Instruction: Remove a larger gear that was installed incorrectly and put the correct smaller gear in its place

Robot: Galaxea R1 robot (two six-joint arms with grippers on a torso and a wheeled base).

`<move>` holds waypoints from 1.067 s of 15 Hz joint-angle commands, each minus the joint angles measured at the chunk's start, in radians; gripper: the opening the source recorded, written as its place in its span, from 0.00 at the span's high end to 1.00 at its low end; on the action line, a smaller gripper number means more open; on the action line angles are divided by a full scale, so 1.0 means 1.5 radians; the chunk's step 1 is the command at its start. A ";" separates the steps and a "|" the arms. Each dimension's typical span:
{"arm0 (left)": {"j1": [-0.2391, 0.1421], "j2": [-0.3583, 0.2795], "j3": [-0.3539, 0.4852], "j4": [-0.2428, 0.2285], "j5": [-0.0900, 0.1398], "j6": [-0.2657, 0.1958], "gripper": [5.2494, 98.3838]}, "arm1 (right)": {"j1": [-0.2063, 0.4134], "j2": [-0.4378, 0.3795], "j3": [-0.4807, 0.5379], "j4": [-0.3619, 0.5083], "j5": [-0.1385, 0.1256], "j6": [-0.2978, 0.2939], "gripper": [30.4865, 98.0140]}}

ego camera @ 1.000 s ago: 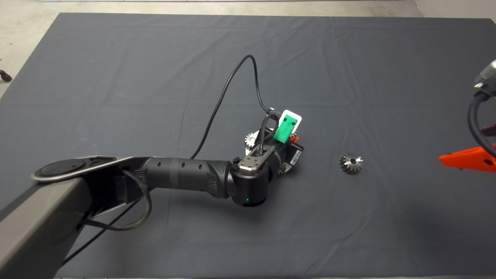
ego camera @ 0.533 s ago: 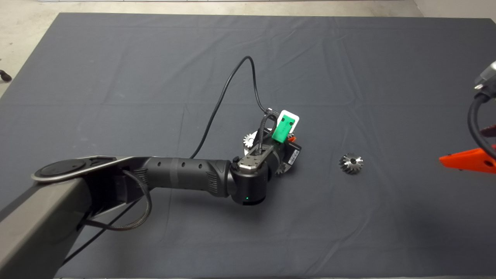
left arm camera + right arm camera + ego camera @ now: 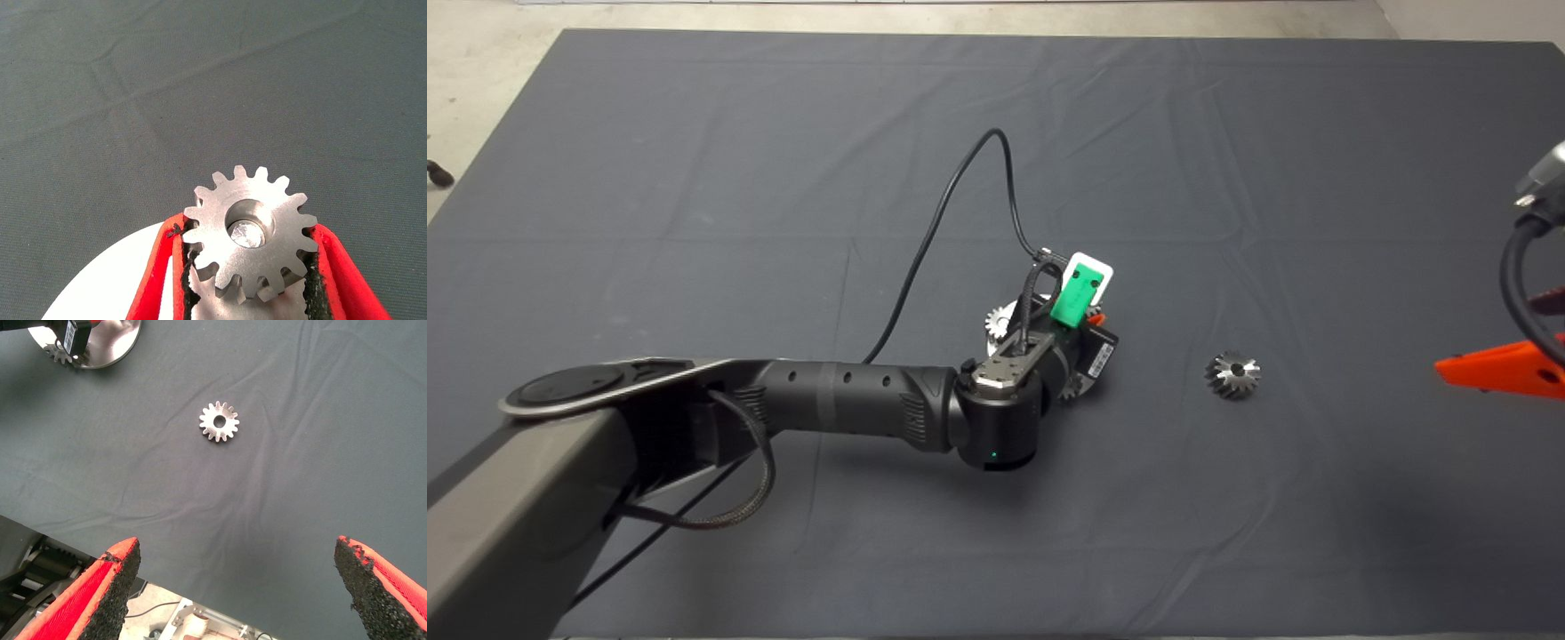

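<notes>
The smaller gear point(image 3: 250, 233), a bright spur gear, sits between my left gripper's point(image 3: 247, 230) red fingers, which are shut on its teeth. A shiny pin end shows in its centre hole, and the round pale plate point(image 3: 100, 280) lies under it. In the head view the left gripper point(image 3: 1083, 351) is near the mat's middle, hiding most of the plate. The larger gear point(image 3: 1233, 374) lies alone on the mat to its right, also seen in the right wrist view point(image 3: 219, 422). My right gripper point(image 3: 237, 580) hangs open at the right edge, far from both.
Another small spur gear point(image 3: 1000, 316) pokes out from behind the left wrist, on the plate point(image 3: 113, 343). A black cable point(image 3: 951, 196) loops from the wrist over the mat. A red finger point(image 3: 1489, 369) of the right gripper shows at the right edge.
The left gripper shifted slightly leftward a second ago and has held still since. The larger gear and the right arm have not moved.
</notes>
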 commanded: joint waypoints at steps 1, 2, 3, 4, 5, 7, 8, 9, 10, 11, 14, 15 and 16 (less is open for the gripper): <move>-0.004 -0.002 0.017 0.011 0.006 0.001 0.74 | 0.010 0.000 0.003 0.018 -0.016 0.004 0.31; -0.004 -0.002 0.016 0.011 0.006 0.002 0.72 | 0.010 0.000 0.003 0.018 -0.016 0.004 0.31; -0.004 -0.002 0.017 0.011 0.006 0.003 0.72 | 0.010 0.001 0.003 0.018 -0.016 0.004 0.31; -0.004 -0.005 0.018 0.011 0.006 0.000 0.72 | 0.010 0.001 0.003 0.018 -0.016 0.004 0.31; -0.004 -0.003 0.019 0.011 0.006 0.001 0.72 | 0.010 0.001 0.003 0.018 -0.016 0.004 0.31; -0.004 -0.003 0.018 0.011 0.006 0.001 0.68 | 0.010 0.001 0.003 0.018 -0.016 0.004 0.31; -0.004 -0.003 0.018 0.011 0.006 0.000 0.68 | 0.010 0.001 0.003 0.018 -0.016 0.004 0.31; -0.004 -0.003 0.019 0.011 0.006 -0.001 0.68 | 0.010 0.001 0.003 0.018 -0.016 0.004 0.31; -0.004 -0.003 0.019 0.011 0.006 -0.001 0.65 | 0.010 0.001 0.003 0.018 -0.015 0.004 0.31; -0.004 -0.002 0.019 0.011 0.006 -0.001 0.64 | 0.010 0.001 0.003 0.018 -0.016 0.004 0.31; -0.005 0.000 0.020 0.009 0.005 0.001 0.60 | 0.010 0.001 0.003 0.018 -0.016 0.004 0.31; -0.007 -0.002 0.032 0.008 0.005 0.002 0.59 | 0.010 0.001 0.003 0.018 -0.016 0.004 0.31; -0.008 -0.006 0.052 0.003 0.010 0.005 0.59 | 0.010 0.000 0.003 0.018 -0.016 0.004 0.31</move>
